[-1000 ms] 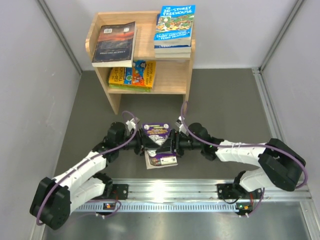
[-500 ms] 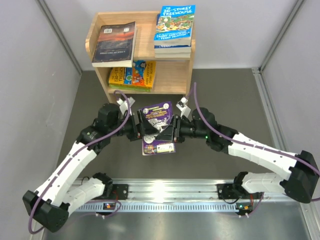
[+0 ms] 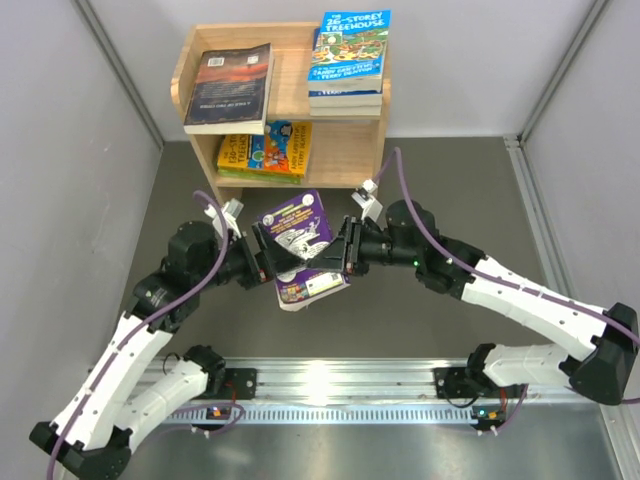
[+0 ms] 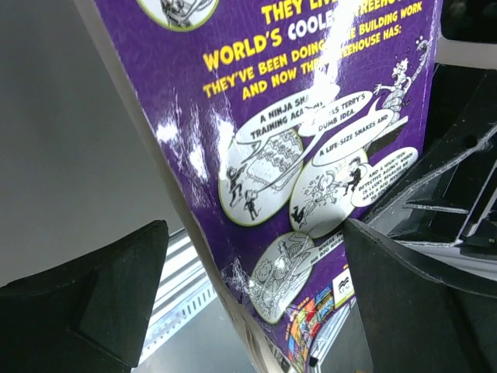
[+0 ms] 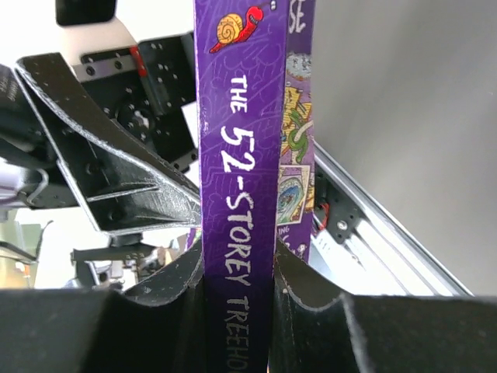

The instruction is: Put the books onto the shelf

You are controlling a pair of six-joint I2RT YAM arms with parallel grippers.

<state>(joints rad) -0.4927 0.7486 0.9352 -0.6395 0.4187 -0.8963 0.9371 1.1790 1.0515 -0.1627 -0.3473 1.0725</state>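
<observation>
Starting from the near rail (image 3: 330,385), both arms are seen reaching inward over the grey table (image 3: 450,200), where a purple book (image 3: 298,248) is held up off the surface between them, tilted, its back cover turned upward. The right gripper (image 3: 345,262) is pressed onto the book's right edge; in the right wrist view the spine (image 5: 237,155) is pinched between its two fingers (image 5: 311,299). The left gripper (image 3: 258,262) is spread wide: in its own view the cover (image 4: 311,155) passes between the two fingers (image 4: 101,287) without being clamped, so the book is judged to be carried by the right arm alone.

Farther off, against the far wall, the shelf (image 3: 375,130) is already partly filled. On the lower tier, yellow and green books (image 3: 265,150) are laid flat. On the top, a dark brown book (image 3: 230,85) lies at the left and a blue-covered stack (image 3: 348,55) at the right.

No other book is seen on the table, so the task is judged nearly done: only the purple book remains to be carried to the shelf, set down and let go.
</observation>
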